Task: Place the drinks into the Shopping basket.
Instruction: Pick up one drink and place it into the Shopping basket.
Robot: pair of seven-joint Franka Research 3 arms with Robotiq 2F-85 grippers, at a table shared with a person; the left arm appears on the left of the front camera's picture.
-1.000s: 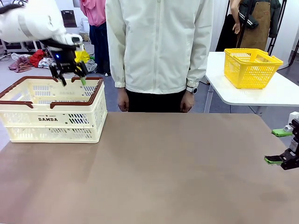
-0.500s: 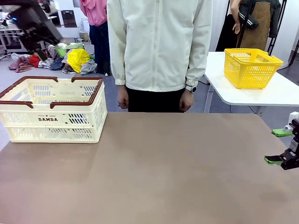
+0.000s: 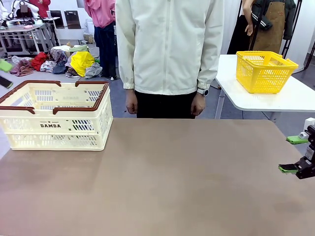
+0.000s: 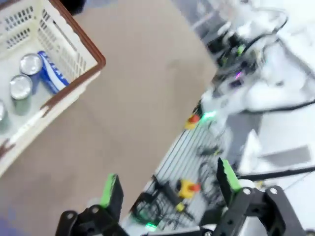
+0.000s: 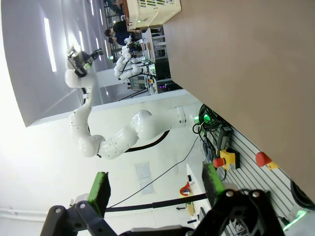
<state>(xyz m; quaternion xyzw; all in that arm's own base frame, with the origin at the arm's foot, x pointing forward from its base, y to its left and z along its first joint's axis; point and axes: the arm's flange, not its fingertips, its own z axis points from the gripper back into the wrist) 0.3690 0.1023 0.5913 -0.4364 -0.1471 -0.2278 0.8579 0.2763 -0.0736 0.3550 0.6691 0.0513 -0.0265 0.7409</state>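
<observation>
The cream Shopping basket with its brown rim stands at the table's far left. In the left wrist view its corner shows from above, with drinks inside: a blue can with white lettering and two silver tops. My left gripper is open and empty, high above the table's edge and off to the side of the basket. Its green pad peeks in at the front view's left edge. My right gripper hangs open and empty at the table's right edge.
A person stands at the far side with hands down. A yellow mesh basket sits on a white side table. The brown tabletop is bare. Cables and stop buttons lie below the near edge.
My left arm has lifted from above the basket and swung out to the left, nearly leaving the front view. The right arm has stayed still.
</observation>
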